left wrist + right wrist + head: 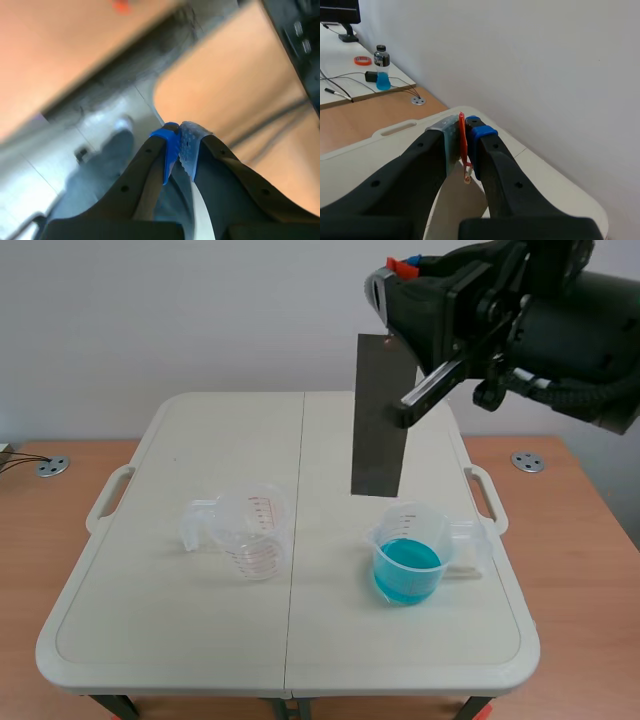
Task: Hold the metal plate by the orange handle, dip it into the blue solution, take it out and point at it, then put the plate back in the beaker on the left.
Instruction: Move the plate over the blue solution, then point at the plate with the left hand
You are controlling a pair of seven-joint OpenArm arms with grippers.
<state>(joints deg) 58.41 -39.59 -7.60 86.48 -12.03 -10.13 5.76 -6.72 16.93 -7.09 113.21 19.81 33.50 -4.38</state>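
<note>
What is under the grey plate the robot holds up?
Below the metal plate stands a clear beaker holding blue solution, on the white table. The plate hangs above it, not dipped. The plate covers a strip of table behind it.

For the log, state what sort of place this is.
Likely a lab bench: a plastic table carries an empty beaker and a beaker of blue solution; the right gripper holds a metal plate.
</note>
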